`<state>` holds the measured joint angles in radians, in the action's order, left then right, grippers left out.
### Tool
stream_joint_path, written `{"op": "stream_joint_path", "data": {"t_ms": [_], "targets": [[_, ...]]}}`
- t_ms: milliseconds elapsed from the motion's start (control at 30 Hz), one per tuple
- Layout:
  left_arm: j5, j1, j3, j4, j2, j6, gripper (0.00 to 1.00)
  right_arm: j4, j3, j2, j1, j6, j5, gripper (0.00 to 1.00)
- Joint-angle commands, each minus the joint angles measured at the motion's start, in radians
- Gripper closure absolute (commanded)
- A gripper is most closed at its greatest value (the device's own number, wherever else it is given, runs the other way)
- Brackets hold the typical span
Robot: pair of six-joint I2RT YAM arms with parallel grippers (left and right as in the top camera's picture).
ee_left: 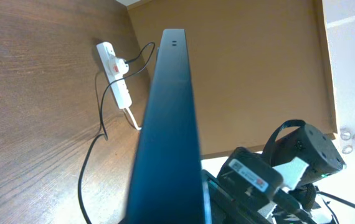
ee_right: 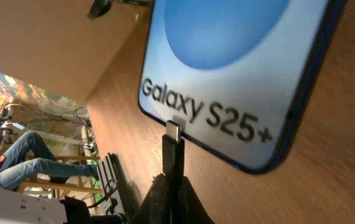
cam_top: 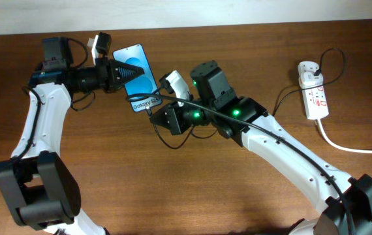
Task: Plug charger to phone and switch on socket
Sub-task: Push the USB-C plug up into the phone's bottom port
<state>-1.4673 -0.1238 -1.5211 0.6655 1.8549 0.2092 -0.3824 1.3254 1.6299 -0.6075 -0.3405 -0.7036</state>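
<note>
- Step in hand: plugging in. The right gripper [cam_top: 155,116], fingers clamped on the charger [ee_right: 174,149], holds its tip at the phone's [cam_top: 143,85] bottom edge. I cannot tell whether it is seated or just short.
- The left gripper [cam_top: 122,70] is clamped on the phone, steadying it.
- The next move calls for a straight push into the port; the socket [cam_top: 313,91] lies well apart, far right.
</note>
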Motion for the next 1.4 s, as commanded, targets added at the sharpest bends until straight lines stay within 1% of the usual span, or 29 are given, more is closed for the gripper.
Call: {"op": "stream_joint_path", "data": {"t_ms": [0,267,467,600,700,933,1033,1067,1267,1367], "targets": [[-0.037,-0.021,-0.010,0.000,-0.015,0.011,1.00,-0.018,0.015,-0.023,0.007,-0.009,0.005,0.96],[-0.037,-0.025,-0.010,0.001,-0.015,0.015,1.00,-0.016,0.015,-0.023,0.007,-0.009,0.005,0.96],[-0.037,-0.023,-0.010,0.001,-0.015,0.060,1.00,-0.013,0.015,-0.023,0.007,-0.036,0.009,0.96],[-0.037,-0.019,-0.010,0.001,-0.015,0.059,1.00,-0.003,0.015,-0.023,0.007,-0.043,0.009,0.96],[-0.036,0.000,-0.010,0.001,-0.015,0.028,1.00,0.002,0.015,-0.023,0.007,-0.043,0.009,0.96],[-0.038,0.005,-0.010,-0.003,-0.015,0.029,1.00,0.001,0.015,-0.023,0.008,-0.043,0.010,0.96],[-0.040,0.005,-0.010,-0.003,-0.015,0.016,1.00,0.003,0.015,-0.023,0.041,-0.061,0.012,0.96],[-0.040,0.006,-0.010,-0.002,-0.015,0.002,1.00,0.012,0.015,-0.023,0.047,-0.061,0.012,0.96],[-0.039,0.050,-0.010,0.006,-0.015,0.003,1.00,0.067,0.015,-0.019,0.046,-0.069,0.012,0.96],[-0.028,0.078,-0.010,0.008,-0.015,0.002,1.00,0.115,0.015,-0.019,0.046,-0.107,0.009,0.96]]}}
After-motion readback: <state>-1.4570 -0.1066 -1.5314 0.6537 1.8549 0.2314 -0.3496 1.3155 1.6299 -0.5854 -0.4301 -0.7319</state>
